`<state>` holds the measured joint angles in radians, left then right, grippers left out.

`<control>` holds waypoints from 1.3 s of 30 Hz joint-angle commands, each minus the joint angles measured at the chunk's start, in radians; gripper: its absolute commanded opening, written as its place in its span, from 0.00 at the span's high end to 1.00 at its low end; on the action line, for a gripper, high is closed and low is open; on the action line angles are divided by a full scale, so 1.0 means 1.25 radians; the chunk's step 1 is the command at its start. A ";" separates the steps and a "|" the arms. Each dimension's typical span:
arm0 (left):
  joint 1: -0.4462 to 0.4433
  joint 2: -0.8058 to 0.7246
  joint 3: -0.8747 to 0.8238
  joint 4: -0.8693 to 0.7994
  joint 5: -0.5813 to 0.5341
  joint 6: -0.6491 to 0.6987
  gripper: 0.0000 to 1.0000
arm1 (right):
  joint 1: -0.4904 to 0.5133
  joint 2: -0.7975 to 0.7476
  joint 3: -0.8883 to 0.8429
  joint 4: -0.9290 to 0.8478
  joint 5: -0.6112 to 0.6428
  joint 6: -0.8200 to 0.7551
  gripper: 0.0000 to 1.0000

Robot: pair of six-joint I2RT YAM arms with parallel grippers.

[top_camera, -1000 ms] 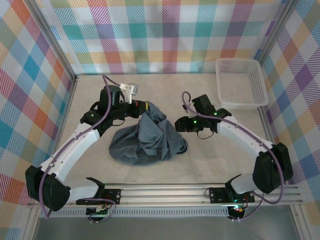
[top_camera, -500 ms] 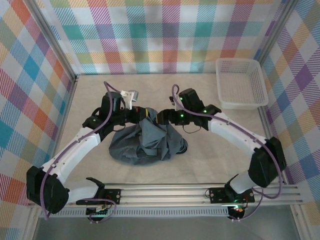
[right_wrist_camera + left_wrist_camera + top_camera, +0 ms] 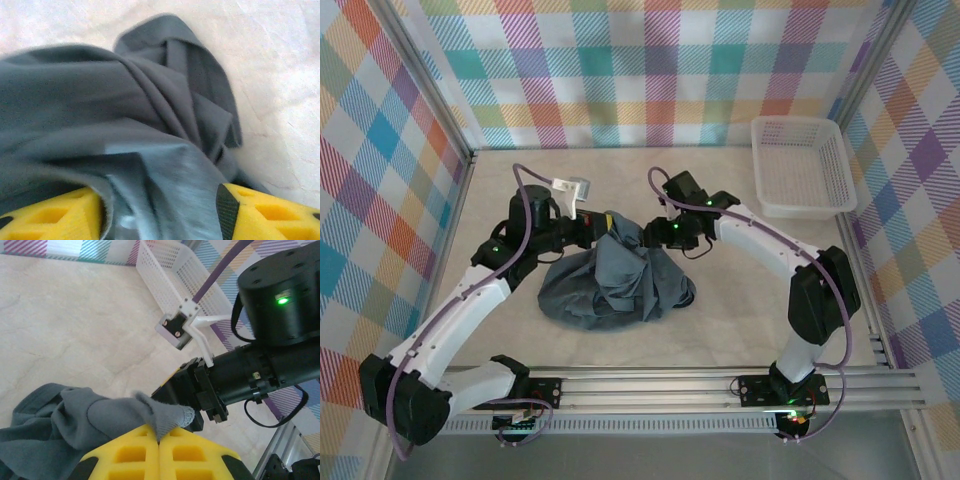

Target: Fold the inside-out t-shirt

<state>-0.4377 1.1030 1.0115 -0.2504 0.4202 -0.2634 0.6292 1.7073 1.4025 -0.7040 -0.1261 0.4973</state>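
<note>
The inside-out t-shirt [image 3: 615, 285] is a crumpled slate-grey heap in the middle of the table, its top pulled up into a peak. My left gripper [image 3: 603, 228] is shut on a grey fold of the t-shirt [image 3: 75, 415] at that peak, the cloth pinched between the yellow pads [image 3: 125, 452]. My right gripper [image 3: 645, 238] faces it from the right, close to the same peak. In the right wrist view its jaws [image 3: 160, 210] stand apart, with a thick bunch of the t-shirt [image 3: 125, 100] between the yellow fingers [image 3: 265, 212].
A white mesh basket [image 3: 802, 165] sits at the back right corner, also in the left wrist view as the basket [image 3: 165, 270]. Checked walls close the table on three sides. The metal rail [image 3: 720, 385] with the arm bases runs along the near edge.
My right arm has swung left from beside the shirt to its raised top, and its jaws now straddle cloth. My left gripper has kept its hold and shifted slightly.
</note>
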 commanded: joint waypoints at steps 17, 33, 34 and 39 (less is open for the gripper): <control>0.002 0.007 -0.030 0.028 -0.042 -0.023 1.00 | -0.055 -0.121 -0.217 0.233 -0.493 0.057 1.00; 0.034 0.021 -0.071 0.153 0.176 -0.100 1.00 | -0.054 -0.265 -0.307 0.094 -0.174 -0.091 0.77; 0.028 0.024 -0.068 0.153 0.186 -0.094 1.00 | -0.054 -0.268 -0.292 0.100 -0.175 -0.101 0.60; 0.009 0.032 -0.053 0.132 0.199 -0.060 1.00 | -0.039 -0.300 -0.260 0.237 -0.230 -0.293 0.27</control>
<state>-0.4141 1.1419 0.9241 -0.1337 0.5980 -0.3664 0.5667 1.3823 1.0538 -0.5186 -0.3492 0.3141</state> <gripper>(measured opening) 0.049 0.706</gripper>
